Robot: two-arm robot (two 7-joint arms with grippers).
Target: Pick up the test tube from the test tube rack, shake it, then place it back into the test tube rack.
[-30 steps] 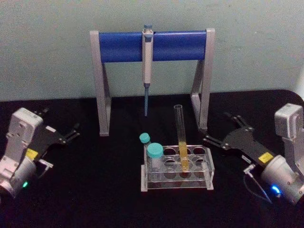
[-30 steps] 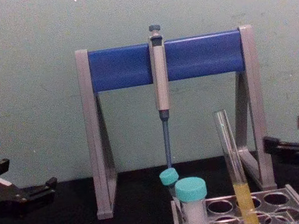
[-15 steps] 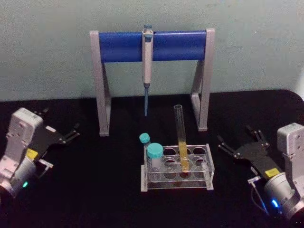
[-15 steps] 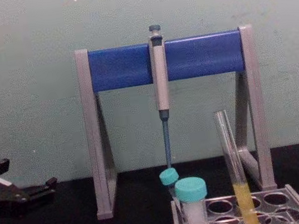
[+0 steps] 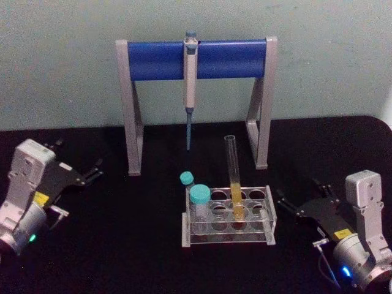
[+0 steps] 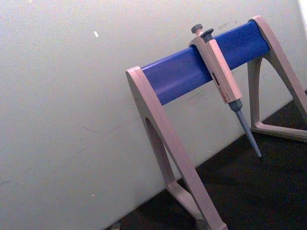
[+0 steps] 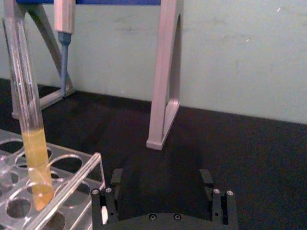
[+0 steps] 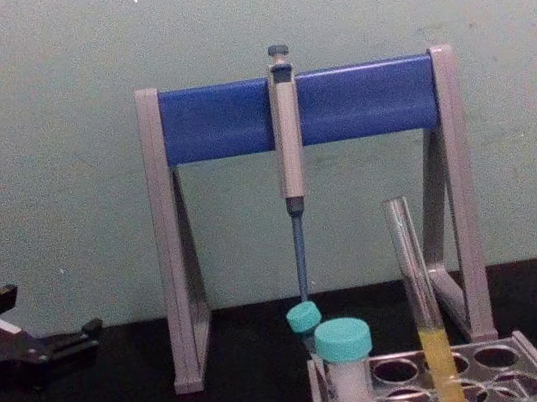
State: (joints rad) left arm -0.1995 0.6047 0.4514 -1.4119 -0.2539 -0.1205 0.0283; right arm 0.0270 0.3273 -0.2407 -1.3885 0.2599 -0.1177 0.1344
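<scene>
The test tube [image 5: 233, 171] is a long clear tube with yellow liquid in its lower part. It stands nearly upright in a middle hole of the clear test tube rack [image 5: 270, 229] at the table's centre. My right gripper [image 5: 300, 191] sits low just right of the rack, open and holding nothing. In the right wrist view the test tube [image 7: 24, 86] and the rack [image 7: 72, 187] lie to the left of the spread fingers [image 7: 116, 177], apart from them. My left gripper [image 5: 86, 165] rests far left, open and empty.
A grey-and-blue pipette stand [image 5: 153, 59] spans the back of the table, with a pipette [image 5: 190, 79] hanging from its bar. Two teal-capped tubes [image 5: 199, 196] fill the rack's left end. Black tabletop lies open on both sides of the rack.
My right gripper has dropped lower and drawn back toward the table's near edge, staying beside the rack's right end. The left arm and the test tube have not moved.
</scene>
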